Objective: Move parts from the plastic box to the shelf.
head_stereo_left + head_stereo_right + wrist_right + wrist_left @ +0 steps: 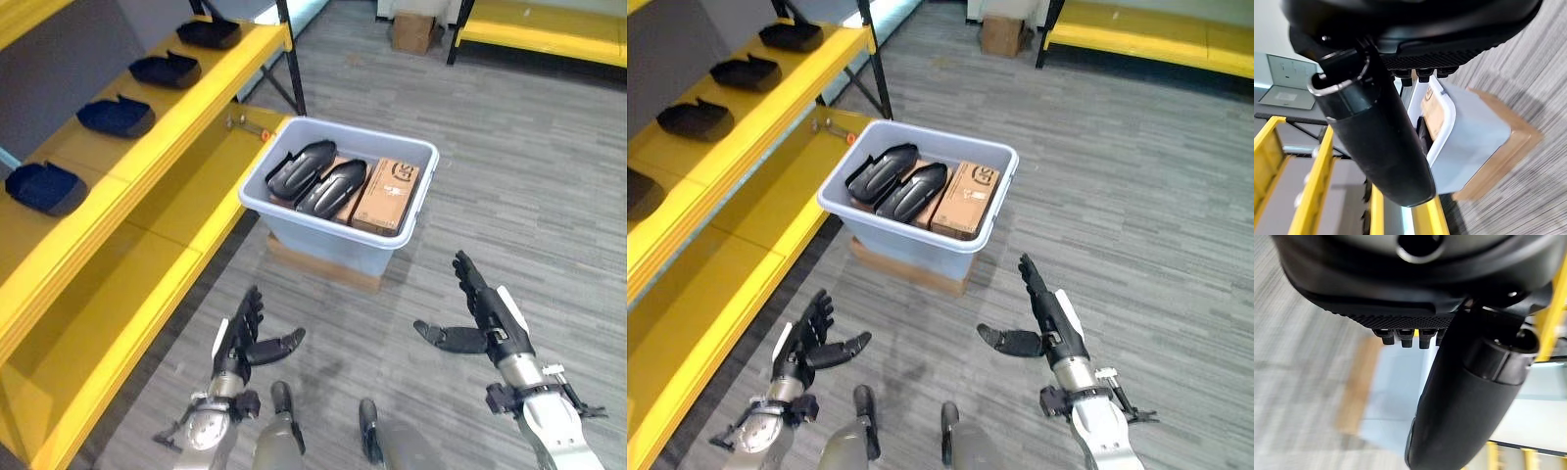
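A pale grey plastic box stands on a flat cardboard base on the floor ahead of me. Inside lie two black moulded parts side by side, beside a brown carton. Several similar black parts sit along the upper board of the yellow shelf on my left. My left hand hangs low and open near the shelf's lower board, empty. My right hand is held open on the other side, thumb spread, well short of the box. The box wall shows beyond the right thumb.
A small metal fitting lies on the shelf's lower board beside the box. A cardboard box and a second yellow rack stand at the far end of the grey floor.
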Robot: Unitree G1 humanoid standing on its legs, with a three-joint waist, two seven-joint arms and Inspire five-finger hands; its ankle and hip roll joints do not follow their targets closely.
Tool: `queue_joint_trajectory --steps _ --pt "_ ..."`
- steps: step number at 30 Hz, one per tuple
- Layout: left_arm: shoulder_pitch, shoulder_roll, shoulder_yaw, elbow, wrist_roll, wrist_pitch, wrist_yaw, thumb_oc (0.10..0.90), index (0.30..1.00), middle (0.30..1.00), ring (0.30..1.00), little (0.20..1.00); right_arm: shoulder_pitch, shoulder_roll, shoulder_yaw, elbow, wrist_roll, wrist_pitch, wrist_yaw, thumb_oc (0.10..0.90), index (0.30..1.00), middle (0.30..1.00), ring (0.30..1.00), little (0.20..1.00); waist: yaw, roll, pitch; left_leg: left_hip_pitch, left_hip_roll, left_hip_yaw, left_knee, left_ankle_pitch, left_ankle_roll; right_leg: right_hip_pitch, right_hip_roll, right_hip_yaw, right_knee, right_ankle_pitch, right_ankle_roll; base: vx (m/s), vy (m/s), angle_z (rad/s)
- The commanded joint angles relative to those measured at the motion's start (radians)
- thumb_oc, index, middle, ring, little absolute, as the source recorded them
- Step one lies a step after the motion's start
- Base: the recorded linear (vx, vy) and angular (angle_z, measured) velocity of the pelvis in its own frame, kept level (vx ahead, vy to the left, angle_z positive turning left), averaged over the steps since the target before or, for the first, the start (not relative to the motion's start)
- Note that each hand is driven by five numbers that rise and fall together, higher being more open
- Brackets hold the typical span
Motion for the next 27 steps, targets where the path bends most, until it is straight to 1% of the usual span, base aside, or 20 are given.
queue_joint_trajectory --steps 1,2,3,4,5,8,10,11,12,15,17,18,19,21,22,23,24,25,26,27 --pt "-0.024 0.062 0.055 -0.112 -0.008 -0.107 0.026 0.900 1.000 1.000 1.000 1.000 -0.041 -0.032 -0.009 -0.116 -0.019 -0.119 -0.014 0.900 1.000 1.000 1.000 1.000 0.017 0.008 -0.042 0.010 0.008 -0.080 0.035 0.180 0.017 0.139 -0.011 0.036 -0.037 -0.088 0.103 0.22 0.134 -1.01" --pt "-0.029 0.060 0.053 -0.113 -0.012 -0.110 0.029 0.900 1.000 1.000 1.000 1.000 -0.044 -0.029 -0.005 -0.112 -0.018 -0.121 -0.009 0.900 1.000 1.000 1.000 1.000 0.014 0.013 -0.046 0.033 0.015 -0.105 0.031 0.176 0.021 0.131 0.006 0.056 0.000 -0.112 0.105 0.17 0.147 -1.18" --pt "-0.033 0.058 0.051 -0.108 -0.014 -0.114 0.033 0.900 1.000 1.000 1.000 1.000 -0.048 -0.025 0.003 -0.107 -0.014 -0.123 -0.006 0.900 1.000 1.000 1.000 1.000 0.020 0.012 -0.048 0.053 0.015 -0.116 0.018 0.166 0.025 0.126 0.009 0.072 0.014 -0.122 0.106 0.37 0.315 -1.02" --pt "-0.070 0.056 0.034 -0.097 -0.017 -0.120 0.041 0.900 1.000 1.000 1.000 1.000 -0.045 -0.018 -0.005 -0.090 -0.012 -0.122 -0.014 0.900 1.000 1.000 1.000 1.000 0.007 0.014 -0.064 0.060 0.021 -0.087 0.056 0.145 0.024 0.140 -0.013 0.075 0.003 -0.140 0.115 0.24 0.231 -1.01" --pt "-0.071 0.057 0.033 -0.097 -0.017 -0.121 0.041 0.900 1.000 1.000 1.000 1.000 -0.045 -0.018 -0.006 -0.090 -0.012 -0.122 -0.014 0.900 1.000 1.000 1.000 1.000 0.007 0.013 -0.064 0.059 0.019 -0.087 0.061 0.141 0.024 0.141 -0.014 0.075 0.002 -0.141 0.116 0.25 0.233 -0.74" --pt "-0.094 0.066 0.020 -0.097 -0.024 -0.126 0.051 0.900 1.000 1.000 1.000 1.000 -0.040 -0.007 -0.015 -0.078 -0.005 -0.116 -0.025 0.900 1.000 1.000 1.000 1.000 -0.011 0.010 -0.083 0.047 0.002 -0.060 0.097 0.105 0.031 0.176 -0.061 0.083 -0.041 -0.137 0.129 0.18 0.200 -0.14" --pt "-0.102 0.065 0.018 -0.092 -0.027 -0.128 0.064 0.900 1.000 1.000 1.000 1.000 -0.052 -0.005 -0.005 -0.072 -0.011 -0.109 -0.027 0.900 1.000 1.000 1.000 1.000 -0.014 0.005 -0.101 0.037 -0.016 -0.045 0.121 0.077 0.038 0.195 -0.091 0.097 -0.085 -0.124 0.145 0.18 0.245 -0.07" --pt "-0.106 0.068 0.018 -0.089 -0.028 -0.129 0.070 0.900 1.000 1.000 1.000 1.000 -0.058 -0.006 0.002 -0.069 -0.015 -0.105 -0.027 0.900 1.000 1.000 1.000 1.000 -0.013 -0.005 -0.117 0.025 -0.030 -0.029 0.141 0.054 0.045 0.211 -0.119 0.106 -0.128 -0.111 0.161 0.14 0.201 -0.29" --pt "-0.106 0.068 0.018 -0.088 -0.028 -0.130 0.070 0.900 1.000 1.000 1.000 1.000 -0.058 -0.006 0.002 -0.069 -0.015 -0.105 -0.027 0.900 1.000 1.000 1.000 1.000 -0.012 -0.006 -0.119 0.023 -0.032 -0.027 0.144 0.051 0.046 0.212 -0.121 0.107 -0.132 -0.110 0.162 0.13 0.172 -0.38" --pt "-0.111 0.069 0.021 -0.084 -0.027 -0.129 0.079 0.900 1.000 1.000 1.000 1.000 -0.070 -0.007 0.005 -0.068 -0.020 -0.097 -0.026 0.900 1.000 1.000 1.000 1.000 -0.008 -0.024 -0.141 0.004 -0.056 -0.013 0.179 0.008 0.062 0.230 -0.165 0.112 -0.171 -0.091 0.185 0.12 0.149 -0.25" --pt "-0.120 0.070 0.018 -0.083 -0.027 -0.126 0.084 0.900 1.000 1.000 1.000 1.000 -0.085 -0.008 0.010 -0.066 -0.026 -0.091 -0.030 0.900 1.000 1.000 1.000 1.000 -0.004 -0.035 -0.152 -0.025 -0.077 -0.004 0.226 -0.031 0.078 0.237 -0.200 0.112 -0.185 -0.079 0.204 0.14 0.213 -0.20" --pt "-0.125 0.076 0.017 -0.085 -0.024 -0.125 0.085 0.900 1.000 1.000 1.000 1.000 -0.101 -0.003 0.016 -0.068 -0.026 -0.088 -0.032 0.900 1.000 1.000 1.000 1.000 0.001 -0.043 -0.162 -0.040 -0.090 0.002 0.254 -0.062 0.093 0.236 -0.222 0.113 -0.185 -0.075 0.215 0.17 0.244 -0.01" --pt "-0.131 0.081 0.015 -0.085 -0.019 -0.122 0.087 0.900 1.000 1.000 1.000 1.000 -0.106 0.000 0.019 -0.069 -0.029 -0.087 -0.034 0.900 1.000 1.000 1.000 1.000 0.003 -0.048 -0.166 -0.050 -0.098 0.007 0.270 -0.079 0.102 0.235 -0.234 0.108 -0.175 -0.072 0.223 0.12 0.172 0.10" --pt "-0.139 0.088 0.012 -0.085 -0.014 -0.118 0.087 0.900 1.000 1.000 1.000 1.000 -0.112 0.003 0.021 -0.070 -0.032 -0.086 -0.037 0.900 1.000 1.000 1.000 1.000 0.005 -0.051 -0.172 -0.055 -0.110 0.006 0.278 -0.094 0.112 0.228 -0.241 0.107 -0.160 -0.069 0.228 0.13 0.182 0.13" --pt "-0.166 0.104 -0.004 -0.074 -0.002 -0.110 0.091 0.900 1.000 1.000 1.000 1.000 -0.129 0.011 0.041 -0.068 -0.035 -0.086 -0.041 0.900 1.000 1.000 1.000 1.000 -0.001 -0.053 -0.169 -0.033 -0.143 0.005 0.259 -0.119 0.138 0.168 -0.238 0.103 -0.037 -0.005 0.240 0.15 0.393 0.23" --pt "-0.180 0.117 -0.007 -0.078 0.002 -0.109 0.096 0.900 1.000 1.000 1.000 1.000 -0.154 0.010 0.067 -0.068 -0.050 -0.082 -0.042 0.900 1.000 1.000 1.000 1.000 -0.002 -0.039 -0.149 0.010 -0.154 0.028 0.222 -0.126 0.162 0.079 -0.240 0.051 0.101 0.084 0.244 0.08 0.322 0.22" --pt "-0.181 0.116 -0.007 -0.078 0.002 -0.109 0.096 0.900 1.000 1.000 1.000 1.000 -0.156 0.009 0.067 -0.067 -0.051 -0.082 -0.043 0.900 1.000 1.000 1.000 1.000 -0.001 -0.038 -0.151 0.009 -0.152 0.028 0.217 -0.120 0.162 0.075 -0.237 0.052 0.100 0.088 0.244 0.07 0.380 -0.13" --pt "-0.182 0.117 0.001 -0.082 0.002 -0.103 0.093 0.900 1.000 1.000 1.000 1.000 -0.173 0.015 0.083 -0.063 -0.056 -0.079 -0.040 0.900 1.000 1.000 1.000 1.000 -0.006 -0.016 -0.133 0.087 -0.159 0.059 0.152 -0.124 0.174 -0.008 -0.241 -0.061 0.143 0.069 0.231 0.07 0.214 -0.26" --pt "-0.181 0.117 0.001 -0.083 0.002 -0.103 0.093 0.900 1.000 1.000 1.000 1.000 -0.173 0.015 0.084 -0.064 -0.056 -0.078 -0.040 0.900 1.000 1.000 1.000 1.000 -0.007 -0.016 -0.133 0.091 -0.160 0.058 0.148 -0.123 0.173 -0.006 -0.242 -0.063 0.143 0.067 0.230 0.13 0.256 -0.39" --pt "-0.179 0.115 0.003 -0.081 0.003 -0.105 0.090 0.900 1.000 1.000 1.000 1.000 -0.174 0.016 0.083 -0.062 -0.056 -0.079 -0.039 0.900 1.000 1.000 1.000 1.000 -0.013 -0.013 -0.131 0.116 -0.165 0.063 0.121 -0.118 0.170 -0.030 -0.212 -0.079 0.118 0.037 0.224 0.09 0.072 -0.34"
